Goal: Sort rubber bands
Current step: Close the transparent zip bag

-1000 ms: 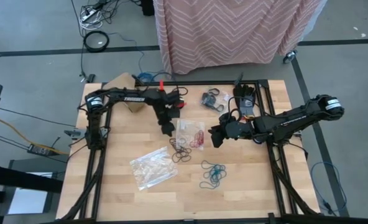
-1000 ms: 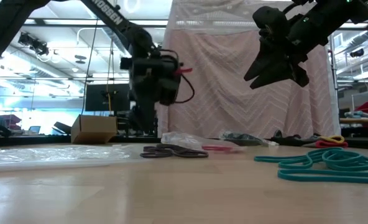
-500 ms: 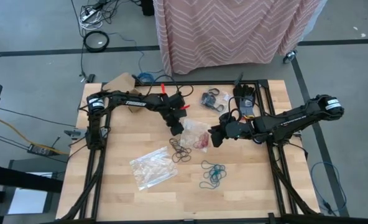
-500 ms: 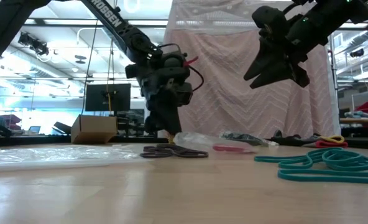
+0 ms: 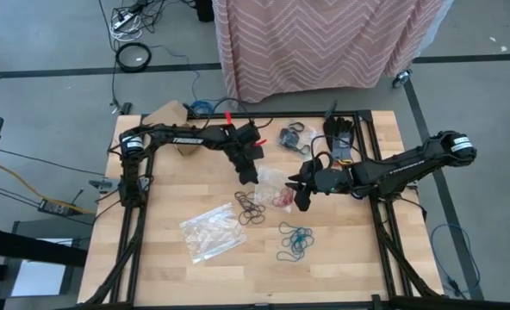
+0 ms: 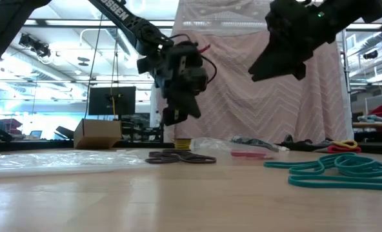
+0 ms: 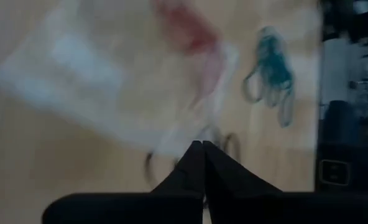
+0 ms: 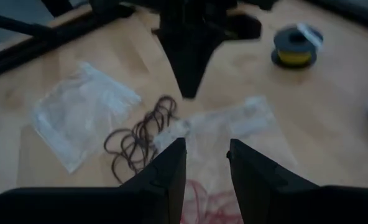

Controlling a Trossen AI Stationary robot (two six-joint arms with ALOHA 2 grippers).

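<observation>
Brown rubber bands (image 5: 251, 209) lie in a loose pile at mid-table, teal ones (image 5: 295, 241) nearer the front, and black ones (image 5: 294, 136) near the far edge. Red bands (image 5: 281, 198) lie at a clear plastic bag (image 5: 270, 181), which is flat on the wood. My left gripper (image 5: 248, 175) hangs shut, its tips slanting down, just left of that bag and above the table (image 6: 173, 119), with nothing seen between the fingers (image 7: 202, 146). My right gripper (image 8: 207, 155) stands open above the red bands and the bag, raised well off the table (image 6: 255, 76).
A second clear bag (image 5: 210, 231) lies flat at the near left. A cardboard box (image 5: 171, 116) stands at the far left corner, and a yellow spool (image 8: 294, 46) sits behind the left gripper. Black frame rails (image 5: 130, 232) run along both sides, and a draped cloth (image 5: 324, 43) hangs beyond the far edge.
My left gripper has gone toward the table's right, shut, risen a little and turned somewhat. My right gripper has stayed in place and rolled about its own line.
</observation>
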